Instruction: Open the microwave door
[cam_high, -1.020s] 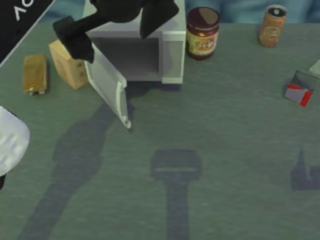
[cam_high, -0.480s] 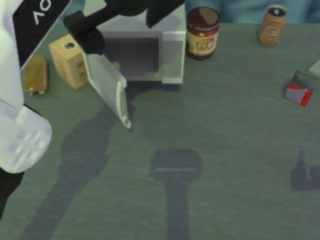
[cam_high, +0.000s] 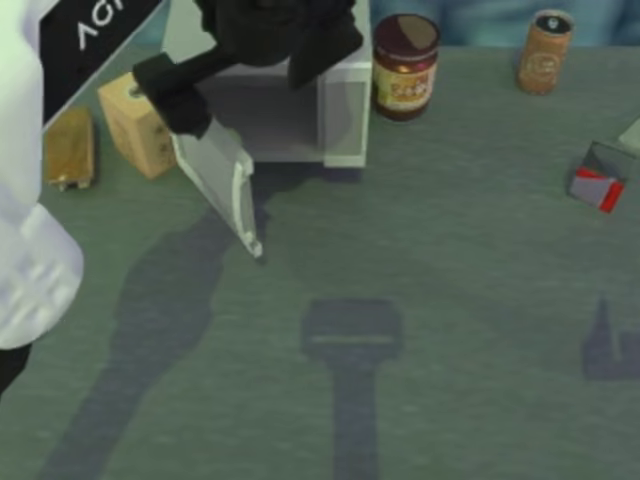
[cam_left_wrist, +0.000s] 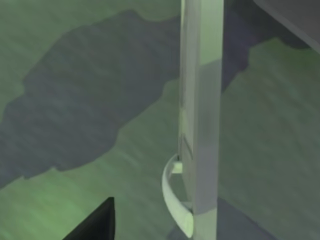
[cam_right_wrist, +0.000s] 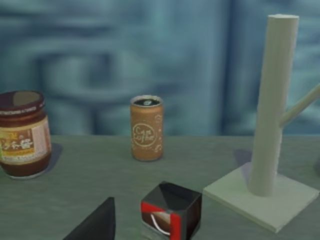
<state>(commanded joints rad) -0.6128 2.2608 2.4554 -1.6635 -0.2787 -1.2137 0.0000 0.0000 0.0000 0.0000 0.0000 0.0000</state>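
The light grey-white microwave stands at the back left of the table. Its cavity shows, because the microwave door stands swung out toward the front left, with the curved handle on its free edge. My left gripper hovers over the microwave's top and stands open, nothing between its fingers. One black finger is at the door's hinge end, the other over the roof. The left wrist view looks along the door's edge. My right gripper is outside the top view; one fingertip shows, jaws apart.
A tan wooden block and a golden-brown piece sit left of the door. A jar stands right of the microwave, a can farther right. A red-black box and a white stand are at the right edge.
My left gripper has shifted a little to the right over the microwave, and the arm's white link is still in view at the left. The door's angle looks unchanged.
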